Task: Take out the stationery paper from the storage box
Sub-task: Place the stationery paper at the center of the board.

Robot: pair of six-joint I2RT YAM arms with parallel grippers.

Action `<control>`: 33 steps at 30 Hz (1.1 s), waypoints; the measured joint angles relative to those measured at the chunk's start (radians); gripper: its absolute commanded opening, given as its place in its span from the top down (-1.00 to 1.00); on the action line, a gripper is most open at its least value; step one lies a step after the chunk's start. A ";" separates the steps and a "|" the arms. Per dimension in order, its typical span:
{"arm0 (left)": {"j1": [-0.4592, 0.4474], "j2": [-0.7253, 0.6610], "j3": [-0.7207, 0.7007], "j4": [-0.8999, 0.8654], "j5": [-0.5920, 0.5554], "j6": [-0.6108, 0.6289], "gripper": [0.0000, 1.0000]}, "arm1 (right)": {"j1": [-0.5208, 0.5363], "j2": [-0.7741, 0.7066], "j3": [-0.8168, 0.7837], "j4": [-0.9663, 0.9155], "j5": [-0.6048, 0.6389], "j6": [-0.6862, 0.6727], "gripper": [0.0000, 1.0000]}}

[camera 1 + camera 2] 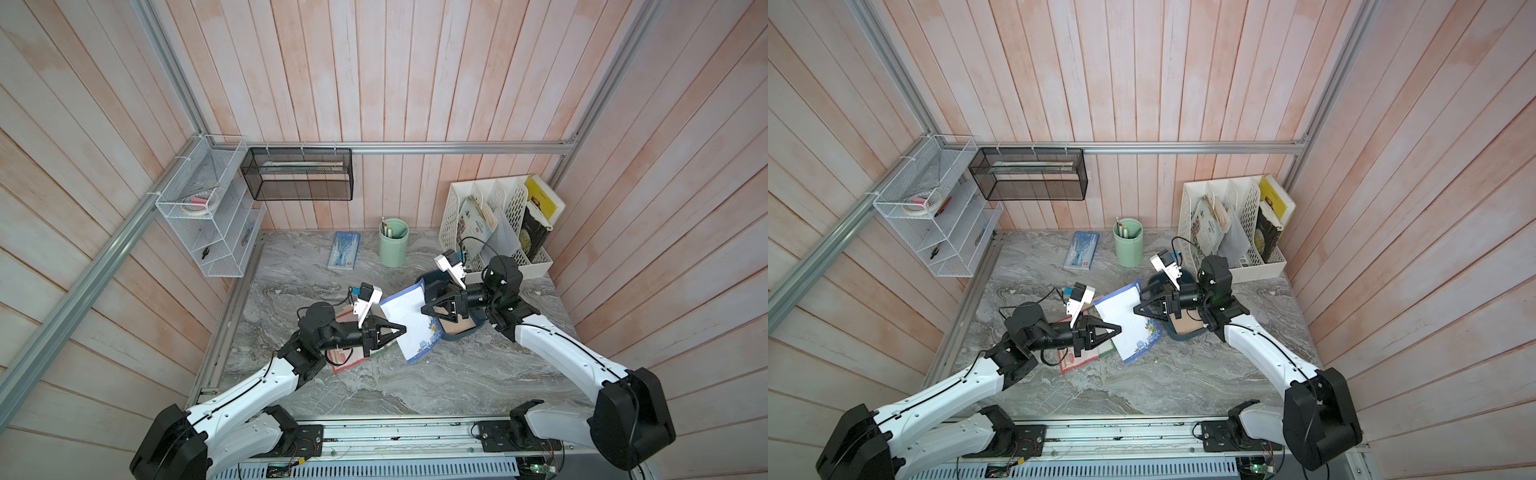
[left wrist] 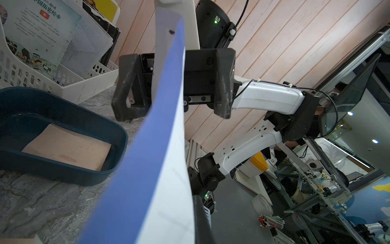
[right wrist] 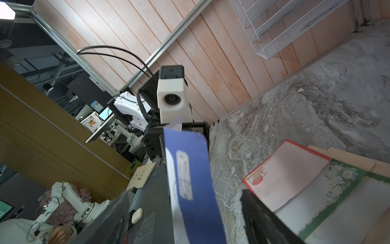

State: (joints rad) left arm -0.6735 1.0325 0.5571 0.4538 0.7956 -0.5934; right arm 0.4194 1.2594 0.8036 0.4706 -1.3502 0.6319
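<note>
With twelve o'clock set toward the back wall in the top views, the left gripper (image 1: 401, 329) is the nearer one. It is clamped on the near long edge of a blue-bordered sheet (image 1: 411, 328), which it holds up clear of the storage box (image 1: 457, 336). The sheet's long axis runs roughly from eleven to five o'clock.

At two o'clock from that grip, the right gripper (image 1: 426, 309) straddles the sheet's far edge with its jaws apart and clamps nothing. Beyond it, at three o'clock, a tan kraft sheet (image 2: 67, 147) lies flat in the box.

Other bordered sheets (image 3: 295, 179) already lie on the table (image 1: 457, 386) at eight o'clock of the held sheet. The likely next move is the right gripper's, closing on the held sheet.
</note>
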 measured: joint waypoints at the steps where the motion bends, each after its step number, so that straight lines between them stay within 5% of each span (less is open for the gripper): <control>1: 0.003 -0.002 0.003 -0.007 0.000 0.004 1.00 | 0.001 -0.002 -0.006 0.005 -0.003 0.003 -0.20; 5: 0.013 -0.002 0.010 -0.025 0.000 0.015 1.00 | 0.005 -0.006 -0.010 0.029 -0.008 0.018 0.20; 10: 0.024 -0.002 0.010 -0.039 -0.001 0.018 1.00 | 0.005 -0.015 -0.008 0.042 -0.010 0.018 0.98; 11: 0.027 -0.002 0.010 -0.040 -0.001 0.018 1.00 | 0.005 -0.016 -0.008 0.040 -0.009 0.021 1.00; 14: 0.037 -0.002 0.010 -0.047 0.000 0.018 1.00 | 0.006 -0.024 -0.005 0.021 -0.002 0.000 0.92; 16: 0.041 -0.002 0.010 -0.048 0.000 0.018 1.00 | 0.008 -0.025 -0.001 0.007 0.004 -0.009 0.48; 18: 0.047 -0.003 0.010 -0.050 -0.001 0.018 1.00 | 0.008 -0.026 0.000 -0.002 0.007 -0.016 1.00; 21: 0.054 -0.006 0.009 -0.051 -0.001 0.018 1.00 | 0.008 -0.026 0.004 -0.015 0.021 -0.028 1.00; 22: 0.055 -0.007 0.008 -0.051 -0.001 0.018 1.00 | 0.008 -0.026 0.005 -0.021 0.027 -0.031 0.58; 23: 0.056 -0.008 0.007 -0.051 -0.002 0.018 1.00 | 0.008 -0.026 0.007 -0.027 0.032 -0.035 0.42; 24: 0.057 -0.010 0.005 -0.051 -0.004 0.018 1.00 | 0.008 -0.026 0.010 -0.038 0.040 -0.040 0.85; 25: 0.058 -0.012 0.002 -0.051 -0.007 0.018 1.00 | 0.008 -0.026 0.014 -0.048 0.045 -0.051 1.00; 27: 0.064 -0.018 -0.002 -0.058 -0.011 0.018 1.00 | 0.008 -0.026 0.022 -0.068 0.054 -0.063 1.00; 29: 0.067 -0.025 -0.004 -0.070 -0.020 0.019 1.00 | 0.009 -0.026 0.028 -0.098 0.072 -0.077 0.29; 33: 0.087 -0.062 -0.008 -0.137 -0.073 0.025 1.00 | -0.004 -0.026 0.069 -0.219 0.154 -0.144 0.17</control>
State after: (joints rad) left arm -0.5861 0.9703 0.5491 0.3164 0.7227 -0.5682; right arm 0.4152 1.2339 0.8730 0.2516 -1.1957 0.4881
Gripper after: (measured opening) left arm 0.040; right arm 0.403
